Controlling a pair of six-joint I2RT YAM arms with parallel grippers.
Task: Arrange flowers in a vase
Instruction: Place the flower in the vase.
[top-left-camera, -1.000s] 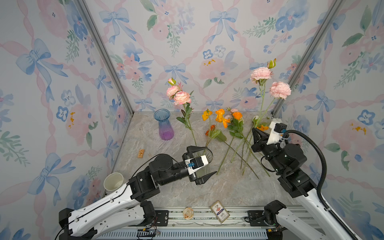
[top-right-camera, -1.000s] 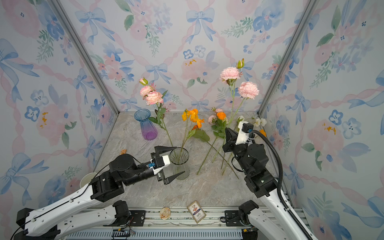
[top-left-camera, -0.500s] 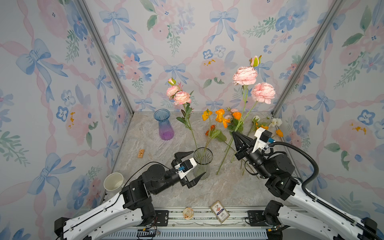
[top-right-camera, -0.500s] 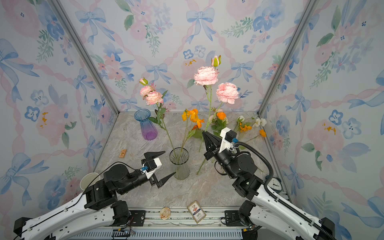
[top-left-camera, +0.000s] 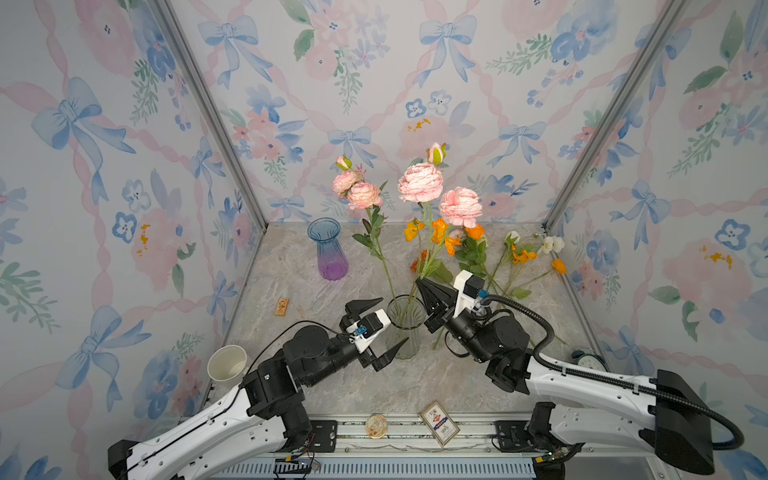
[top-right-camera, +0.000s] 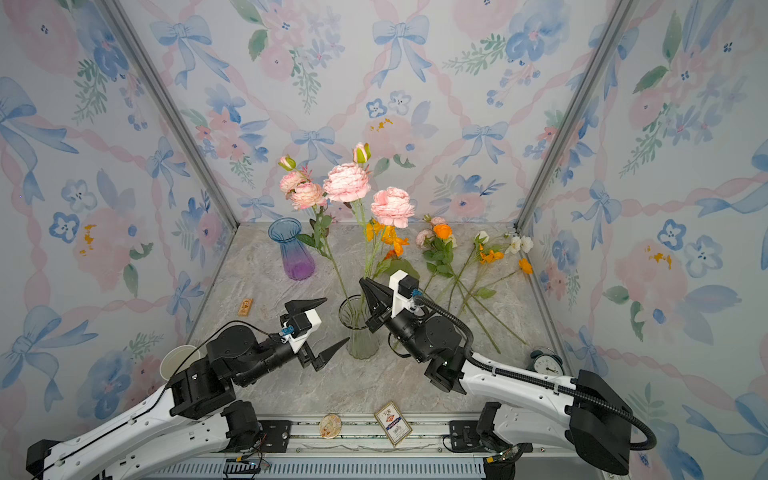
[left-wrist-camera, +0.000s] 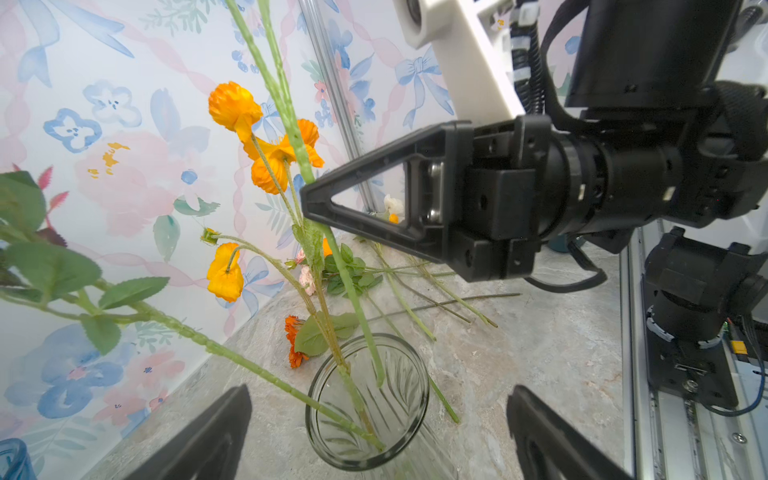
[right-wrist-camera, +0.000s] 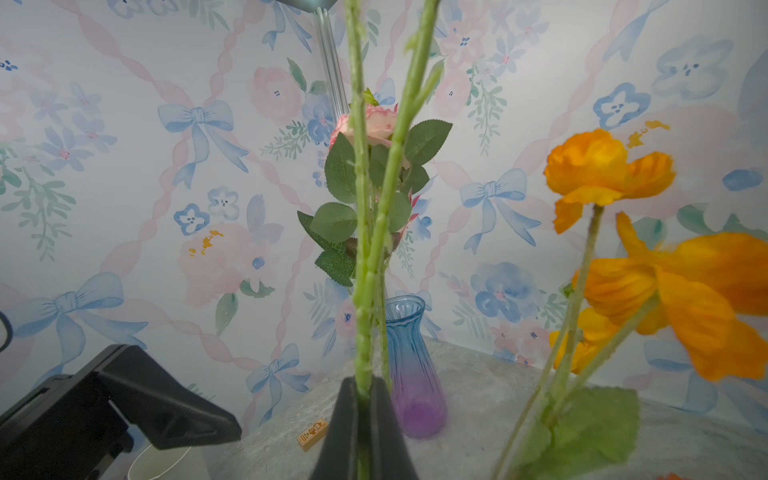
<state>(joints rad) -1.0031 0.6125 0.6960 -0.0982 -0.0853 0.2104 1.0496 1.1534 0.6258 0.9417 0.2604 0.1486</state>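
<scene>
**Pink stem gripped at the mouth of the clear vase**

The large pink-bloomed stem stands nearly upright. The right pincer is clenched on it low down, just above the rim of the clear glass vase. In the left wrist view its lower end appears to reach inside the vase's mouth; how deep I cannot tell. Two other stems stand in that vase: a smaller pink flower leaning toward the left wall, and the orange poppies. The left pincer is released, jaws spread wide, with the vase just ahead of them. Whether a fingertip touches the glass I cannot tell.

The loose flowers lie flat toward the back right corner: an orange rose with green leaves, small orange blooms and white ones, their stems crossing.

The surface is grey and marbled. A blue-to-purple vase stands upright near the back left, with a small wooden block in front of it. A paper cup sits at the front left corner and an alarm clock at the front right. A card box and a round disc lie on the metal rail along the front.

Three walls close the space, papered with pastel wallpaper of bows and ribbons. Aluminium posts run up the two back corners.
</scene>
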